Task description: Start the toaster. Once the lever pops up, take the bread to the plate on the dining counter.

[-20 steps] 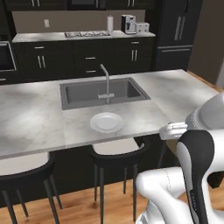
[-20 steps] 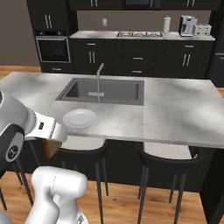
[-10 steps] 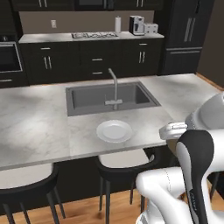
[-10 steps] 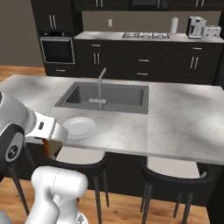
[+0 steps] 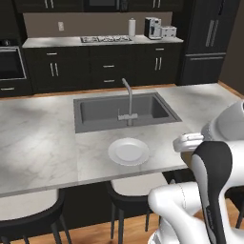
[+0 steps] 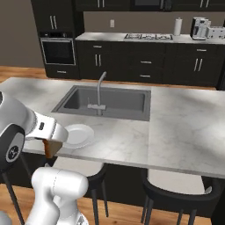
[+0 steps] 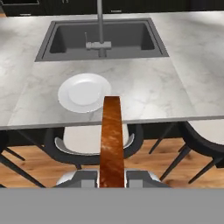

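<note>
Bread (image 7: 111,140), a tan slice with a dark brown crust, is seen edge-on in the hand view, clamped between the robot's jaws and held out in the air short of the table's near edge, above the stools (image 7: 94,142). The gripper (image 6: 52,147) hangs at the front of the marble table (image 5: 43,143), its slice showing brown beneath the white wrist in the right base view. A round white plate (image 5: 128,151) lies bare on the table just in front of the steel sink (image 5: 125,110) and faucet (image 5: 127,97). At the back, the toaster (image 5: 168,32) stands on the far worktop beside a coffee machine (image 5: 152,27).
</note>
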Robot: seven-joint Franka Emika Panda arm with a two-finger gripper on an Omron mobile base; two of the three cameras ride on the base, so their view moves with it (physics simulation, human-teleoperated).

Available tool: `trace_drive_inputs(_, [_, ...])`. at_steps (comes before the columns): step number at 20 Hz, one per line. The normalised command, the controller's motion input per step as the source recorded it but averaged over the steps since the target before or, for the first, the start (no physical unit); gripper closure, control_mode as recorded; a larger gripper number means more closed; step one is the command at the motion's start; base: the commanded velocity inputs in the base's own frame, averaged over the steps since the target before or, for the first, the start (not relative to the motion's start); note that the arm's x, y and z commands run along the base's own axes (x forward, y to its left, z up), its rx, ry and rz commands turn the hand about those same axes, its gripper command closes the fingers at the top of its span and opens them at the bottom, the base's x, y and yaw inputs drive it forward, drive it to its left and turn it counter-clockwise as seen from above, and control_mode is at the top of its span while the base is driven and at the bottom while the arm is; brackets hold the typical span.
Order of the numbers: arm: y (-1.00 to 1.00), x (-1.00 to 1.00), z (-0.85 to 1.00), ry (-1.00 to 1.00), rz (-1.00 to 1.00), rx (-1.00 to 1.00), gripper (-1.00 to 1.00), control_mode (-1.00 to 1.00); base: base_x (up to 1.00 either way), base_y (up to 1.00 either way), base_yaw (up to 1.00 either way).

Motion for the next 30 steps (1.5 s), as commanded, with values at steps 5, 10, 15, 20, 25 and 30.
trace_drive_inputs(5, [0.2,0.77,-0.27,0.0,0.08,0.01,1.0,-1.0,0.0,0.0,0.0])
trace_drive_inputs(10, [0.18,0.98,-0.29,0.0,0.17,0.07,1.0,-1.0,0.0,0.0,0.0])
trace_drive_inputs(15, [0.12,0.99,-0.45,0.0,0.26,0.09,1.0,-1.0,0.0,0.0,0.0])
trace_drive_inputs(20, [0.11,0.94,-0.51,0.0,0.21,0.03,1.0,-1.0,0.0,0.0,0.0])
trace_drive_inputs(25, [0.16,0.75,-0.6,0.0,0.1,0.0,1.0,-1.0,0.0,0.0,0.0])
trace_drive_inputs(30, [0.29,0.62,-0.56,0.08,0.06,0.0,1.0,-1.0,0.0,0.0,0.0])
